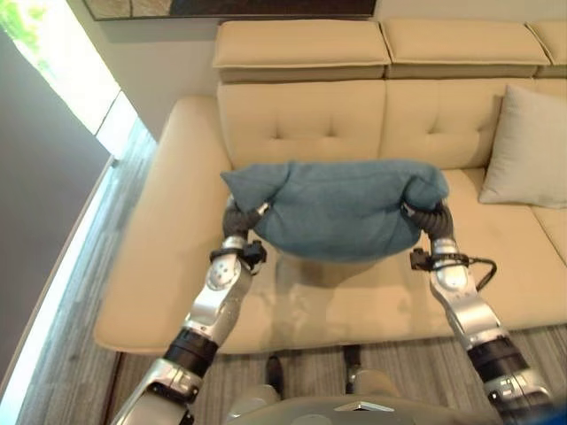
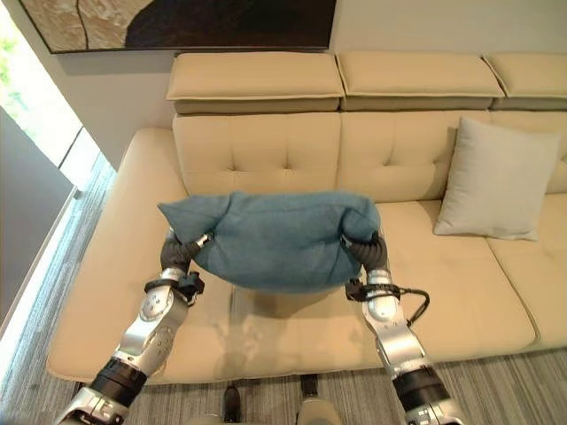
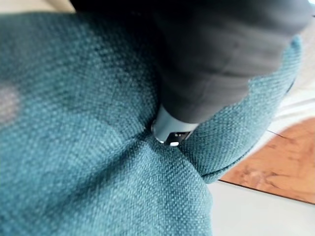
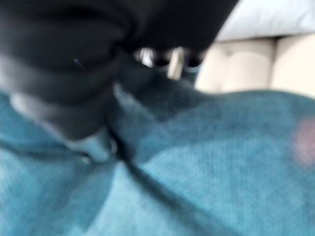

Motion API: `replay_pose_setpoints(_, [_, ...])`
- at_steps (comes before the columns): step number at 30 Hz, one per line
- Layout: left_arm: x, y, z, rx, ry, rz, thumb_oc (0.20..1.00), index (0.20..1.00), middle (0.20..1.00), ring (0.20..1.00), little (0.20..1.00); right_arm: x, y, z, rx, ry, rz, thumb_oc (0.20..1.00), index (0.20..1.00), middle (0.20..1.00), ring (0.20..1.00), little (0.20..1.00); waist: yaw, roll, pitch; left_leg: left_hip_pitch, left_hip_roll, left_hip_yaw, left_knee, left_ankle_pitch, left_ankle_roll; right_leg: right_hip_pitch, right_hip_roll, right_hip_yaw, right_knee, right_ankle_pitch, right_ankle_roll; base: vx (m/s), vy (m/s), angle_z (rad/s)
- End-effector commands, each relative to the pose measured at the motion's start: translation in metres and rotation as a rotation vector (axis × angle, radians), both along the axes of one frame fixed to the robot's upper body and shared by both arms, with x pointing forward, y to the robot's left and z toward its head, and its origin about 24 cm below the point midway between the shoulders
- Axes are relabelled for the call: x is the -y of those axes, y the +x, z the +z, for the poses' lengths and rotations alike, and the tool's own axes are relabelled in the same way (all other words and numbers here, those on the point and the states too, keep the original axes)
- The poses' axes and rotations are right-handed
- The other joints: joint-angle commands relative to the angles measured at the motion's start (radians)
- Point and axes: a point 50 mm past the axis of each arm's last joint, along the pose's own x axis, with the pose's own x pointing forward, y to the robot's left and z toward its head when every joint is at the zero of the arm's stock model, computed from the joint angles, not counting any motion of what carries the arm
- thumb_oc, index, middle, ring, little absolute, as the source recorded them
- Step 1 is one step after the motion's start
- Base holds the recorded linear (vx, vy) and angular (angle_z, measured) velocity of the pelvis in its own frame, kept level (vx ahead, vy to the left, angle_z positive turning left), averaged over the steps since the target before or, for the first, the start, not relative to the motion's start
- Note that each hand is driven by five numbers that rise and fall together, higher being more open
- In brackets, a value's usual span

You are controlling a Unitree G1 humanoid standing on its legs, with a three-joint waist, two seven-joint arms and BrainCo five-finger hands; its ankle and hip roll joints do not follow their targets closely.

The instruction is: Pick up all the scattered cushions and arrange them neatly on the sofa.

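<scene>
Left eye view: cushion [image 1: 337,208] pinched by left hand [image 1: 241,215] and right hand [image 1: 423,215] above sofa [image 1: 151,266]; cloth-only grips may slip, dropping it.

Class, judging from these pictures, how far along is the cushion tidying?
Done: a pale grey square cushion leans against the beige sofa's backrest. In hand: the teal fabric cushion, held between the left hand and right hand above the seat. Left: setting it down.
</scene>
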Motion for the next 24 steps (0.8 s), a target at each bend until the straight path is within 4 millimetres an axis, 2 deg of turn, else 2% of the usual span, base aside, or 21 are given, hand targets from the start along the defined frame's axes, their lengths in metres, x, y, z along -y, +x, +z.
replay_pose_setpoints(1, [0.053, 0.019, 0.084, 0.376, 0.020, -0.173, 0.200, 0.200, 0.200, 0.200, 0.200, -0.044, 0.027, 0.082, 0.325, 0.052, 0.168, 0.200, 0.200, 0.200, 0.200, 0.200, 0.012, 0.024, -0.013, -0.038, 0.027, -0.065, 0.011, -0.040, -0.033, 0.061, 0.009, -0.054, 0.008, -0.051, 0.068, -0.08, -0.005, -0.08])
replay_pose_setpoints(3, [0.056, 0.031, 0.106, 0.432, 0.061, -0.151, 0.200, 0.200, 0.200, 0.200, 0.200, -0.051, 0.037, 0.101, 0.367, 0.042, 0.176, 0.200, 0.200, 0.200, 0.200, 0.200, 0.008, 0.029, 0.018, -0.086, 0.026, -0.073, 0.019, -0.029, -0.036, 0.018, 0.009, -0.054, 0.008, -0.041, 0.065, -0.12, -0.004, -0.02])
replay_pose_setpoints(4, [0.054, 0.041, 0.125, 0.479, 0.105, -0.115, 0.200, 0.200, 0.200, 0.200, 0.200, -0.053, 0.047, 0.120, 0.408, 0.023, 0.169, 0.200, 0.200, 0.200, 0.200, 0.200, 0.005, 0.033, 0.037, -0.131, 0.022, -0.080, 0.032, -0.021, -0.038, -0.018, 0.010, -0.055, 0.016, -0.035, 0.061, -0.16, -0.020, 0.02])
replay_pose_setpoints(6, [0.051, 0.051, 0.139, 0.502, 0.136, -0.082, 0.200, 0.200, 0.200, 0.200, 0.200, -0.053, 0.055, 0.138, 0.443, 0.010, 0.152, 0.200, 0.200, 0.200, 0.200, 0.200, 0.004, 0.036, 0.058, -0.185, 0.020, -0.089, 0.061, -0.016, -0.040, -0.061, 0.008, -0.053, 0.045, -0.034, 0.052, -0.11, -0.017, 0.06])
replay_pose_setpoints(7, [0.051, 0.051, 0.140, 0.505, 0.135, -0.082, 0.200, 0.200, 0.200, 0.200, 0.200, -0.053, 0.056, 0.139, 0.445, 0.010, 0.152, 0.200, 0.200, 0.200, 0.200, 0.200, 0.003, 0.036, 0.058, -0.189, 0.020, -0.090, 0.063, -0.016, -0.040, -0.066, 0.008, -0.053, 0.048, -0.035, 0.052, -0.08, -0.015, 0.18])
replay_pose_setpoints(8, [0.048, 0.059, 0.155, 0.529, 0.187, -0.050, 0.200, 0.200, 0.200, 0.200, 0.200, -0.054, 0.063, 0.155, 0.469, 0.011, 0.148, 0.200, 0.200, 0.200, 0.200, 0.200, 0.004, 0.041, 0.073, -0.239, 0.021, -0.097, 0.087, -0.010, -0.040, -0.110, 0.006, -0.057, 0.080, -0.040, 0.043, -0.08, -0.021, 0.20])
replay_pose_setpoints(12, [0.040, 0.073, 0.182, 0.561, 0.266, 0.009, 0.200, 0.200, 0.200, 0.200, 0.200, -0.053, 0.076, 0.187, 0.506, -0.001, 0.135, 0.200, 0.200, 0.200, 0.200, 0.200, 0.012, 0.048, 0.101, -0.306, 0.025, -0.117, 0.117, -0.001, -0.047, -0.177, 0.002, -0.068, 0.125, -0.053, 0.035, -0.05, -0.030, 0.08])
replay_pose_setpoints(17, [0.036, 0.078, 0.202, 0.588, 0.278, 0.049, 0.200, 0.200, 0.200, 0.200, 0.200, -0.052, 0.083, 0.212, 0.532, -0.019, 0.134, 0.200, 0.200, 0.200, 0.200, 0.200, 0.022, 0.044, 0.128, -0.343, 0.032, -0.138, 0.119, 0.014, -0.061, -0.214, 0.005, -0.090, 0.142, -0.058, 0.033, 0.00, -0.061, 0.13])
replay_pose_setpoints(19, [0.035, 0.080, 0.214, 0.606, 0.308, 0.053, 0.200, 0.200, 0.200, 0.200, 0.200, -0.055, 0.085, 0.227, 0.554, -0.031, 0.140, 0.200, 0.200, 0.200, 0.200, 0.200, 0.025, 0.043, 0.135, -0.357, 0.034, -0.144, 0.112, 0.023, -0.067, -0.231, 0.010, -0.092, 0.145, -0.061, 0.031, 0.00, -0.077, 0.13])
replay_pose_setpoints(20, [0.032, 0.083, 0.227, 0.620, 0.345, 0.071, 0.200, 0.200, 0.200, 0.200, 0.200, -0.054, 0.086, 0.237, 0.565, -0.043, 0.131, 0.200, 0.200, 0.200, 0.200, 0.200, 0.028, 0.047, 0.145, -0.366, 0.041, -0.147, 0.104, 0.029, -0.073, -0.243, 0.017, -0.095, 0.148, -0.069, 0.029, 0.01, -0.068, 0.17])
replay_pose_setpoints(21, [0.032, 0.083, 0.228, 0.621, 0.345, 0.071, 0.200, 0.200, 0.200, 0.200, 0.200, -0.054, 0.086, 0.238, 0.566, -0.043, 0.131, 0.200, 0.200, 0.200, 0.200, 0.200, 0.028, 0.047, 0.146, -0.366, 0.041, -0.147, 0.104, 0.029, -0.073, -0.244, 0.017, -0.095, 0.149, -0.069, 0.029, 0.01, -0.069, 0.13])
replay_pose_setpoints(24, [0.032, 0.083, 0.250, 0.664, 0.379, 0.098, 0.200, 0.200, 0.200, 0.200, 0.200, -0.063, 0.084, 0.257, 0.606, -0.053, 0.149, 0.200, 0.200, 0.200, 0.200, 0.200, 0.032, 0.057, 0.160, -0.386, 0.045, -0.155, 0.080, 0.048, -0.082, -0.276, 0.024, -0.107, 0.150, -0.071, 0.028, 0.00, -0.065, -0.01])
